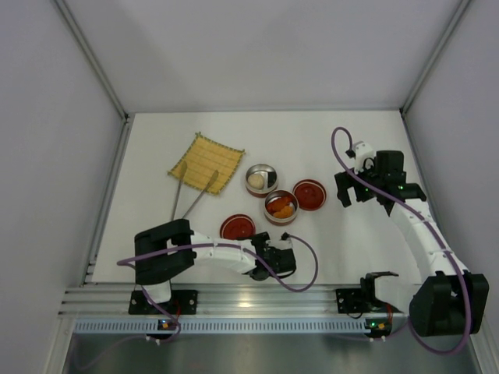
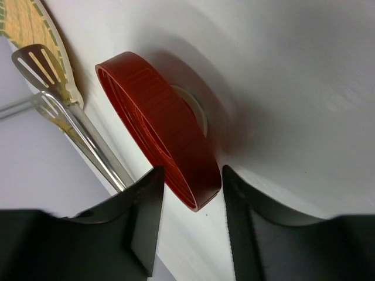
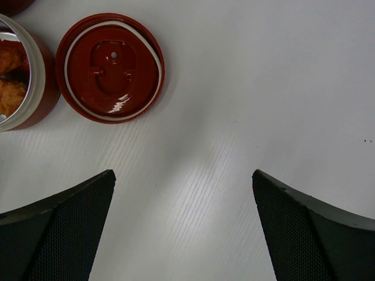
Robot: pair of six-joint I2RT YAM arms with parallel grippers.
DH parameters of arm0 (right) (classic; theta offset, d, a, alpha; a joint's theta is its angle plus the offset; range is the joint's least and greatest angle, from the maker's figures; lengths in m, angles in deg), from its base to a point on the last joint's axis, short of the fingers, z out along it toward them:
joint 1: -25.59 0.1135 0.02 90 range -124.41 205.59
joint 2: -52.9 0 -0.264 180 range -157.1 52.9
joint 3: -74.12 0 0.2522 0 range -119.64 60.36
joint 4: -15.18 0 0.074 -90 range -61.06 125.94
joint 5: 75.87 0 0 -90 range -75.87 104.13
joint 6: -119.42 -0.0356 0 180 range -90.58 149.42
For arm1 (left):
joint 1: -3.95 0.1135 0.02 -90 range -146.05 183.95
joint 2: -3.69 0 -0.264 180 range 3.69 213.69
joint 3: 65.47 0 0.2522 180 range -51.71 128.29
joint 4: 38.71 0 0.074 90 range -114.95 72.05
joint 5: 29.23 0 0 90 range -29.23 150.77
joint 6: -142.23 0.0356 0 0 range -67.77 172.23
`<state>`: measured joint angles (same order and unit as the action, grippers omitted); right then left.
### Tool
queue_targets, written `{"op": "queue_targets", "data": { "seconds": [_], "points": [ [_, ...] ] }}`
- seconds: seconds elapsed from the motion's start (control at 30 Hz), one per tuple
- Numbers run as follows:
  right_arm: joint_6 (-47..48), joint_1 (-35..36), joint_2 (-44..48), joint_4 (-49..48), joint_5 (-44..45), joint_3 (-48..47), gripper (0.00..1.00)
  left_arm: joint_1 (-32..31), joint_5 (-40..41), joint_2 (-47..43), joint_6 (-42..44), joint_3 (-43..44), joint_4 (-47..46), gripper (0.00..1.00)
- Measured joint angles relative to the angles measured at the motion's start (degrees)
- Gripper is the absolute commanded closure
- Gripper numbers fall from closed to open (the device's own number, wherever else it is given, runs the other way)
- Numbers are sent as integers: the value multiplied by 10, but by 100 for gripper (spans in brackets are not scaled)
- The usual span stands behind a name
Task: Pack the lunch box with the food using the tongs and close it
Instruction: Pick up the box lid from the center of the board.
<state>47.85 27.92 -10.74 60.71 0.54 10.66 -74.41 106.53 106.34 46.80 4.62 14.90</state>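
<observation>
Inspecting the left gripper (image 2: 188,178), we find its fingers set narrow astride the near rim of a red lid (image 2: 158,129); whether they press it, we cannot tell. The right gripper (image 3: 183,175) stands wide and holds nothing, near a second red lid (image 3: 111,67). The tongs (image 1: 191,195) lie ungripped, tips on the yellow mat (image 1: 209,156). Orange food (image 1: 282,208) sits in the nearer steel tin (image 1: 266,204), a white piece (image 1: 255,181) in the farther steel tin (image 1: 261,165).
</observation>
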Motion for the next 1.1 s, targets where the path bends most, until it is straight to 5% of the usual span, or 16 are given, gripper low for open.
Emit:
{"op": "queue_targets", "data": {
  "seconds": [0.27,0.77,0.9,1.1],
  "points": [
    [-2,0,6,1,-10,3,1,0,8,-12,23,0,10,100],
    [-130,-2,5,-39,-206,-10,1,41,31,-159,115,141,99,100],
    [-238,-2,2,-139,-277,-2,4,46,28,-202,172,226,94,100],
    [-475,3,-55,-428,-347,50,14,46,11,-221,218,313,98,100]
  ]
}}
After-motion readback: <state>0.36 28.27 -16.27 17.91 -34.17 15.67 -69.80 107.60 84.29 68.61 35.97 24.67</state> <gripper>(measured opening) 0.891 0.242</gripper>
